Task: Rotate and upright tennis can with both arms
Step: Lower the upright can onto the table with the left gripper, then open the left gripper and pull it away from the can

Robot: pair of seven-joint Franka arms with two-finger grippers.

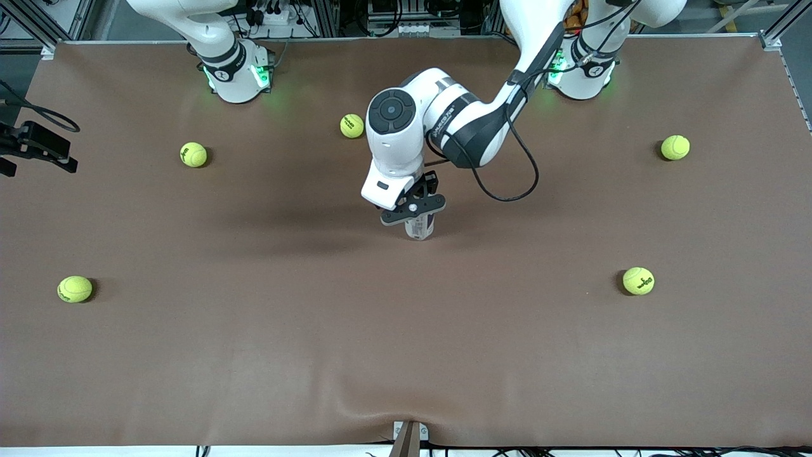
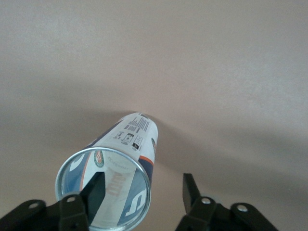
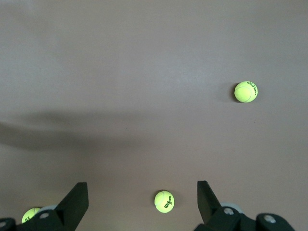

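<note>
"Wilson" on tennis ball (image 3: 164,201)

Five yellow-green tennis balls sit scattered on the brown table cover (image 1: 254,355): one upper center (image 1: 351,125), one upper left (image 1: 193,154), one upper right (image 1: 675,147), one lower left (image 1: 75,289) and one lower right (image 1: 638,280). Some black clamp thing (image 1: 38,146) pokes in at the left edge.
</note>
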